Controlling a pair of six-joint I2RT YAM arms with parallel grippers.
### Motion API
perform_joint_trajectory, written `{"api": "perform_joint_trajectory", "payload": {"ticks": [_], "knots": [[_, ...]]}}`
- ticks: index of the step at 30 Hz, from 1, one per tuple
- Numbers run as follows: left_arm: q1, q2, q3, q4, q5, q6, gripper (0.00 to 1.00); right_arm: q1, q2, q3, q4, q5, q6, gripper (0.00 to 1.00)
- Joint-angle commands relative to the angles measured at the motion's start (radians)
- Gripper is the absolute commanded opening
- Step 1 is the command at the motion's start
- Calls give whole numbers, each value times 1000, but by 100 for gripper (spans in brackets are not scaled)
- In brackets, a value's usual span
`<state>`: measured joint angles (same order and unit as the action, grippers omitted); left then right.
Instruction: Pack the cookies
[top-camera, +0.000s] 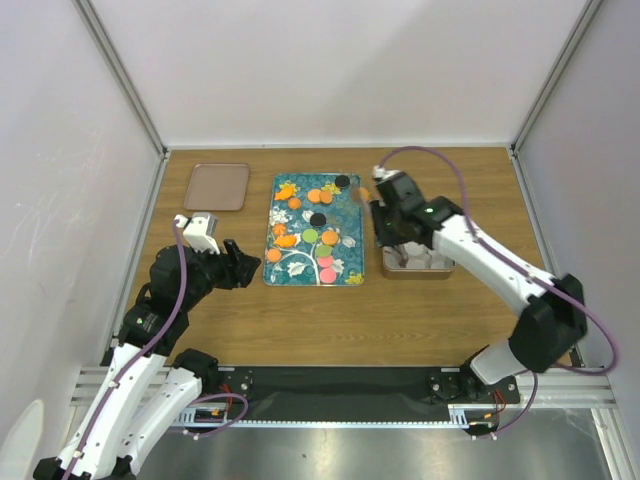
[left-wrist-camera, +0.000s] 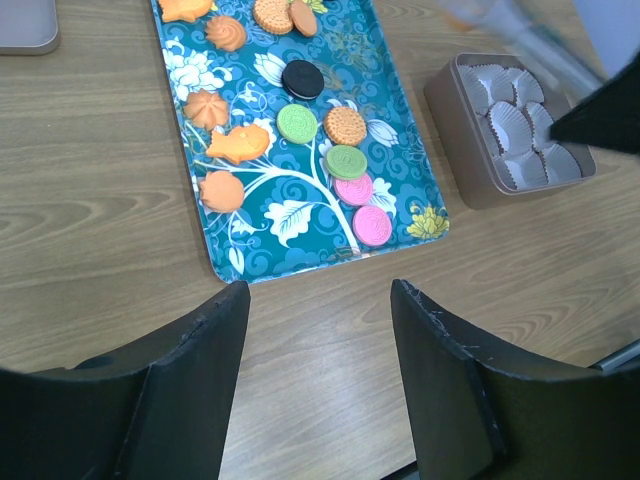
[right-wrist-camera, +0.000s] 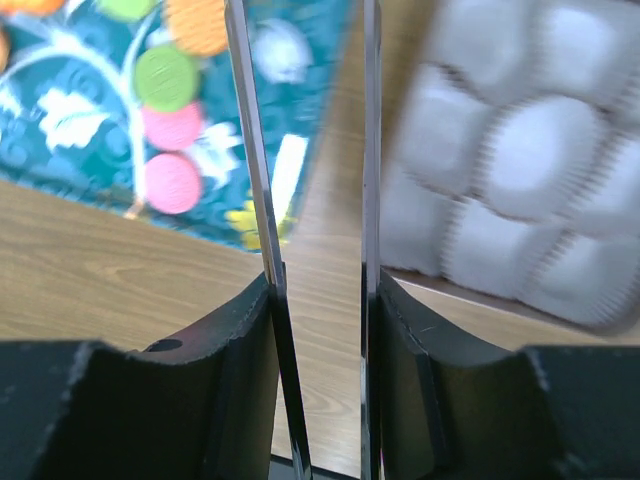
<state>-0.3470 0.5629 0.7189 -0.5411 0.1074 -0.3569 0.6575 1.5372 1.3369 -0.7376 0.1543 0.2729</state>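
Overhead view of a wooden table (top-camera: 400, 320) with two robot arms mounted at its near edge. A teal floral tray (left-wrist-camera: 290, 240) lies in the middle and holds the cookies: two black sandwich discs (left-wrist-camera: 302, 78), two green discs (left-wrist-camera: 297, 123), a round orange biscuit (left-wrist-camera: 345, 125) and two pink discs (left-wrist-camera: 372, 225), plus orange pieces shaped like a fish (left-wrist-camera: 238, 145) and flowers. The stamped patterns on the cookies are too small to read.

Just right of the tray stands a brown tin (left-wrist-camera: 450, 140) filled with white pleated paper cups (left-wrist-camera: 510, 120). A flat brown lid (top-camera: 217, 186) lies at the far left.

The left gripper (left-wrist-camera: 320, 290) hovers off the tray's near left corner, jaws spread wide with nothing between them. The right gripper (top-camera: 368, 200) hangs between the tray's right edge and the tin. Its thin jaws stand a narrow gap apart. A small orange spot shows at its tip from above, but I cannot tell whether anything is pinched.
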Motion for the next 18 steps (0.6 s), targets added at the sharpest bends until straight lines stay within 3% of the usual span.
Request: {"api": "perform_joint_trajectory", "payload": {"ticks": [1, 8, 18], "knots": [[-9, 2, -3, 29, -3, 16, 65, -96, -130, -74, -28, 7, 15, 32], [-9, 17, -1, 29, 8, 19, 65, -191, -213, -217, -5, -16, 31, 32], [-10, 14, -3, 29, 5, 18, 65, -214, -203, -277, 35, -30, 31, 32]]}}
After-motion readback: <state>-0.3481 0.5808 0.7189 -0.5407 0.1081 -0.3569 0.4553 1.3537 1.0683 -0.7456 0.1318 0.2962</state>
